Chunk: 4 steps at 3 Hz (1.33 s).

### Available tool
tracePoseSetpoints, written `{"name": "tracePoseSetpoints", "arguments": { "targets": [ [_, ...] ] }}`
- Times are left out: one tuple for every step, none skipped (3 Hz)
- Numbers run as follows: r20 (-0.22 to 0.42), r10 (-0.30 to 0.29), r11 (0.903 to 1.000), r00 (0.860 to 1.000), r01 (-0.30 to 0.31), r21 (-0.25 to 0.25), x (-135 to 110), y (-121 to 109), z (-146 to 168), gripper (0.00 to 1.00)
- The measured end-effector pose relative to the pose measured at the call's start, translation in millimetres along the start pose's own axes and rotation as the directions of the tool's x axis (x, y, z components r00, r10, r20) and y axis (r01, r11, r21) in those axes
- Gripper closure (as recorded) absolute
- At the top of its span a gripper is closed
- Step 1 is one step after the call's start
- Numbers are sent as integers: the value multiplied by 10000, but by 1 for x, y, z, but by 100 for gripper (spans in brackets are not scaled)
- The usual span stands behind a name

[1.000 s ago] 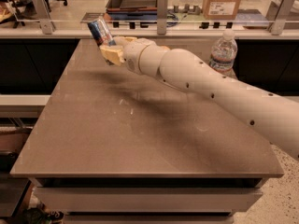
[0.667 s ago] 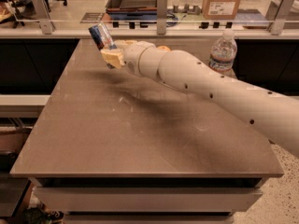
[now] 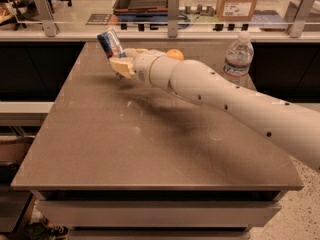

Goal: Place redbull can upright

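The redbull can (image 3: 110, 43) is held pinched at its lower end by the tool (image 3: 120, 60), w/ the pale fingers (image 3: 123, 66) pressed against the can's sides. The can is tilted, not upright: its top end is leaned to the left. It is seen over the far-left part of the worktop (image 3: 150, 154), near the back edge. The arm (image 3: 225, 99) is stretched in from the right across the worktop, and its shadow is cast on the surface below. A clear water bottle (image 3: 238, 54) is stood upright near the far-right corner, well apart from the can. An orange round obj. (image 3: 174, 54) is partly hidden behind the arm, approx. between can & bottle. A cardboard box (image 3: 239, 1) is seen on the counter beyond.
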<state>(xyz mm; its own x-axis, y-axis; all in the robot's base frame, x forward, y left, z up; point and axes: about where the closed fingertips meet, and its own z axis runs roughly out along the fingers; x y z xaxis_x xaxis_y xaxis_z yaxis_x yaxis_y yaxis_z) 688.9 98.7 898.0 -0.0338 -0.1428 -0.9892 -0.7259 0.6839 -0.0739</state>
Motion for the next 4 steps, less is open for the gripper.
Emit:
{"name": "tracePoseSetpoints", "arguments": {
  "targets": [
    [161, 199, 9998, 9997, -199, -55, 5, 3, 2, 100],
    [218, 337, 9994, 9992, -334, -136, 10, 7, 5, 100],
    [327, 481, 9988, 9983, -477, -145, 14, 9, 7, 100],
    [559, 639, 9978, 9964, -628, -220, 16, 12, 11, 100]
  ]
}}
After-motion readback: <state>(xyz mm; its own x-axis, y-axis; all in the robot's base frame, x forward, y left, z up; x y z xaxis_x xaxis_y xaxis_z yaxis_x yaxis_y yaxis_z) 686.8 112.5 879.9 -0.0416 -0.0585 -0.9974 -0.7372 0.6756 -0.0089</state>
